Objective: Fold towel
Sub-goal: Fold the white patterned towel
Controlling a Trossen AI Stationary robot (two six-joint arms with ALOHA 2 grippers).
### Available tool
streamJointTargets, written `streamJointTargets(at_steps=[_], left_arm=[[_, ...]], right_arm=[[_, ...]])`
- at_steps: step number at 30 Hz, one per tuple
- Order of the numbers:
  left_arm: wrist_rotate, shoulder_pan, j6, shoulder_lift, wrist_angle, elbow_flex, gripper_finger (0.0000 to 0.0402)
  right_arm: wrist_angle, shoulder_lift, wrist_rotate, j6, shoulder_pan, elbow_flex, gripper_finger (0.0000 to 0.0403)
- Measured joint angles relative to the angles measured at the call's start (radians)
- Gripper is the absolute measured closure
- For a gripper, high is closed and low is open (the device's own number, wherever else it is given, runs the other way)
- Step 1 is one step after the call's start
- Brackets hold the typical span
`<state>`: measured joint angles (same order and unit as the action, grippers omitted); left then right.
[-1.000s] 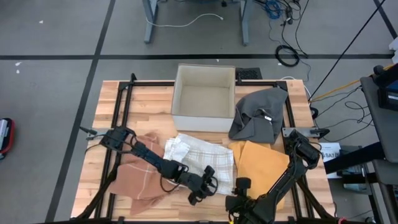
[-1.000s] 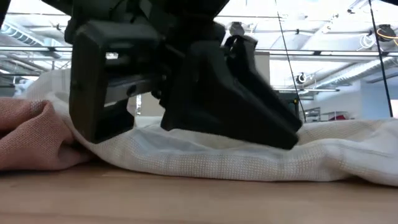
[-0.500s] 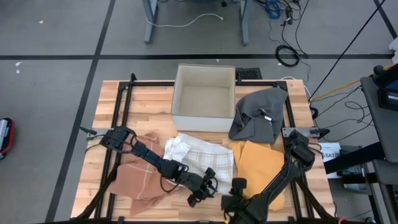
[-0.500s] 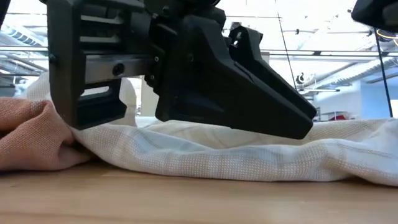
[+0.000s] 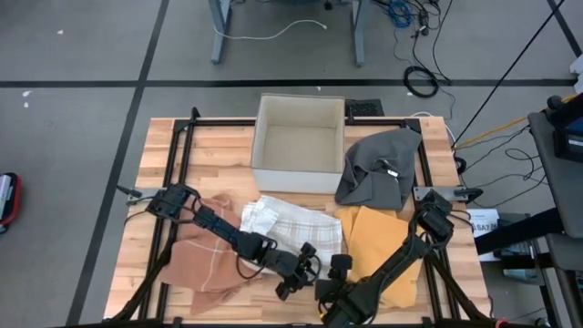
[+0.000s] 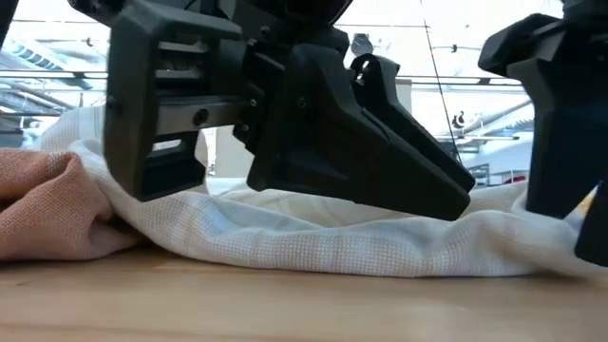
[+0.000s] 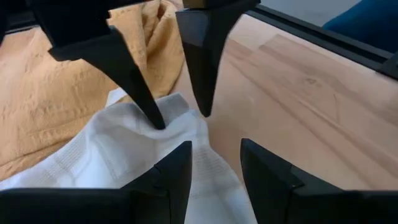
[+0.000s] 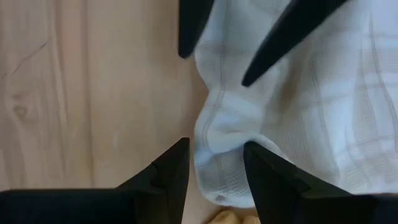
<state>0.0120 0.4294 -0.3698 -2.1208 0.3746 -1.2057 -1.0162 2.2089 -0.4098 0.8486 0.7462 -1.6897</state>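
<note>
Near the front edge of the tabletop [image 5: 209, 146], both grippers are converging on one corner of the white checked towel [image 5: 296, 228], which is lying mid-table between the pink cloth [image 5: 196, 260] and the mustard cloth [image 5: 383, 241]. The left gripper [image 5: 296, 278] is hovering over that corner, its fingers parted and grasping nothing. The right gripper [image 5: 332, 273] is arriving just beside it, fingers likewise apart and empty. Judging by both wrist views, the corner lies directly ahead of each pair of fingertips, the right being slightly nearer.
</note>
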Motion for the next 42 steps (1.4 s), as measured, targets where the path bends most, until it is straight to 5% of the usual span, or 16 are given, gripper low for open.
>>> streamJointTargets(at_steps=[7,14,27,32,42], left_arm=[[0.0,0.0,0.001,0.0,-0.007,0.0,0.0259],[0.009,-0.003,0.001,0.0,-0.009,0.0,0.0259],[0.01,-0.002,0.002,0.0,-0.025,0.0,0.0259],[0.115,0.013,0.003,0.0,-0.028,0.0,0.0259],[0.147,0.015,0.103,0.0,-0.003,0.0,0.0265]], right_arm=[[0.029,-0.001,-0.001,-0.007,-0.009,0.018,0.0284],[0.066,-0.005,0.029,-0.017,-0.014,0.07,0.0392],[0.076,-0.005,-0.13,-0.038,-0.015,0.014,0.04],[0.057,-0.005,-0.129,0.041,-0.032,0.002,0.0402],[0.054,-0.006,-0.139,0.084,-0.045,-0.022,0.0403]])
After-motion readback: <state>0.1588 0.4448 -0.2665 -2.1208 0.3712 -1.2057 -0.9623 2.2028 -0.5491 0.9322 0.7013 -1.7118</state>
